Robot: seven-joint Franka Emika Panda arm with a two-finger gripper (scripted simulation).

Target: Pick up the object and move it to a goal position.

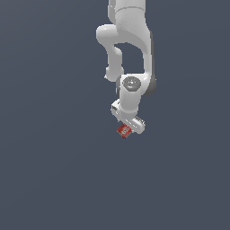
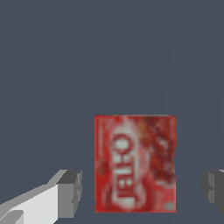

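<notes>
Big white arm (image 1: pixel 128 54) reaches down from the top of the exterior view, wrist bent over w/ the gripper (image 1: pixel 130 123) low above the dark grey floor (image 1: pixel 54 179). No goal marker anywhere that I can see.

Gripper's wide open, holding nothing. Wrist view shows one grey fingertip (image 2: pixel 70 192) on one side of the box and the other at the far edge, clear gaps on both sides, no contact.

Red box (image 2: pixel 135 163) sits between those fingers, lying flat on the floor, white printed label face-up. In the exterior view it's peeking out just under the gripper, twd the exterior view's left.

Handling, my read: small carton, prob light and stiff enough, flat parallel sides, so a squeeze across the two long sides should hold. Smooth printed skin could slip, so grip approx mid-length, fingers well down the sides, moderate force so the walls don't cave. Whether the tips are low enough yet, can't tell.
</notes>
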